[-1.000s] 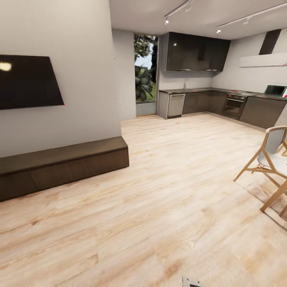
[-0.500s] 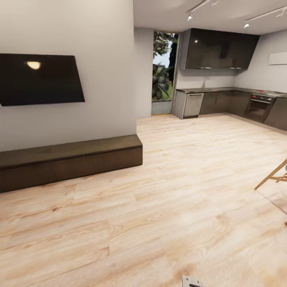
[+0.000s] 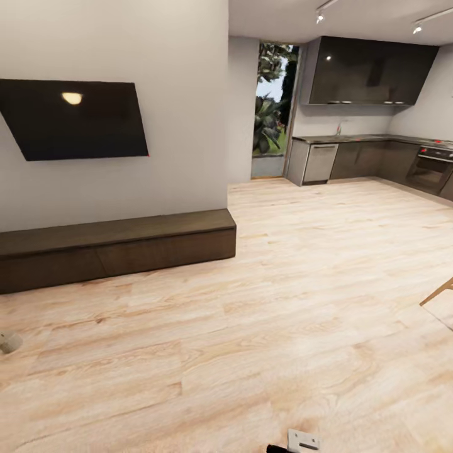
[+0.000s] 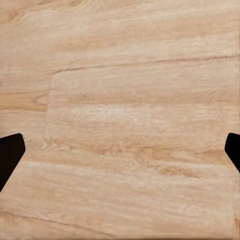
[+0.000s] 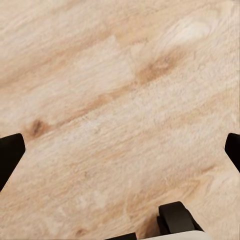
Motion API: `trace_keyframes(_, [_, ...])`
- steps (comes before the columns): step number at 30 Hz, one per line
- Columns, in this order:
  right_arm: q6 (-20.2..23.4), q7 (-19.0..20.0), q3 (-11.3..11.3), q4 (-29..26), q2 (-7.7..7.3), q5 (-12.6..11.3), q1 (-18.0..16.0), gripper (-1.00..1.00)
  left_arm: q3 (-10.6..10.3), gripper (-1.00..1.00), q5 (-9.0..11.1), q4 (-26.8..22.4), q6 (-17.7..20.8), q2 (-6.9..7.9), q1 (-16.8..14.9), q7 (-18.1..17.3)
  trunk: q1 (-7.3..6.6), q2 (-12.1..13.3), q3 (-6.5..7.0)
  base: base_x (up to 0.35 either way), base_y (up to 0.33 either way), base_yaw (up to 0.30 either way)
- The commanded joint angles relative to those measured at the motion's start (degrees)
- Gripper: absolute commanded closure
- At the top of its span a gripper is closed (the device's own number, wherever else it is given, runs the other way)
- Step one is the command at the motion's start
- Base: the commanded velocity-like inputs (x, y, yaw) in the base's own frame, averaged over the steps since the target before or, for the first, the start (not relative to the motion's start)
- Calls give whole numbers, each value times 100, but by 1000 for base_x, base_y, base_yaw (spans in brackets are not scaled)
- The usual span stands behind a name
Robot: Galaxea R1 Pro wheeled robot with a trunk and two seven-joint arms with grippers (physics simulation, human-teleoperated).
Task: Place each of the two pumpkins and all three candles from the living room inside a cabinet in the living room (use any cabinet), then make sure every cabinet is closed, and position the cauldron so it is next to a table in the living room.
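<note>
- Head view: long low dark brown wood cabinet [image 3: 119, 246] against the pale wall, left of centre, long axis parallel to the wall; drawer fronts flush, apparently closed; flat top bare.
- Head view: small pale rounded item [image 3: 9, 341] on the light wood plank floor [image 3: 264, 327] at the far left edge, nearer than the cabinet; possibly one off-white candle, too small and cut off to confirm.
- Head view: black flat wall-mounted screen [image 3: 78, 119] directly above the cabinet; grey kitchen cupboards [image 3: 368, 160] far back at right, well apart from the cabinet; slanted wooden chair leg [image 3: 438, 292] at the right edge.
- Head view: open floor between robot and cabinet, no obstacle in the direct path; cabinet and pale item both towards the left-arm side, so left arm judged nearer.
- Left wrist view: left gripper [image 4: 120, 150] pointing down at bare floor; dark fingertips [image 4: 10, 152] at opposite picture edges, spread wide, nothing held.
- Right wrist view: right gripper [image 5: 120, 150] likewise over bare floor; fingertips [image 5: 10, 150] at opposite edges, spread wide, nothing held; dark rounded part of the robot base [image 5: 175, 220] just beside the gap.
- Pumpkins, cauldron and glass table: no position obtainable at this moment.
</note>
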Motion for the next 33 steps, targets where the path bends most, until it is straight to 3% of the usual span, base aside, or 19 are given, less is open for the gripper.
trace_keyframes(1, [-49,11,6,-2,-2,13,12,-100,0,-100,0,1,0,0,0,-1,0,0,-8,0,0,183])
trace_keyframes(17, [-129,259,12,-9,0,12,64,-100,-8,-100,-7,2,9,-8,0,-2,0,0,-87,0,0,233])
trace_keyframes(23, [-158,331,12,-9,-9,20,126,-100,-8,-100,-9,1,7,-8,-2,-2,0,0,-89,39,10,51])
trace_keyframes(33, [-179,368,19,-9,1,34,137,-100,-8,-100,-9,2,9,-8,-1,-33,0,0,-82,248,138,3])
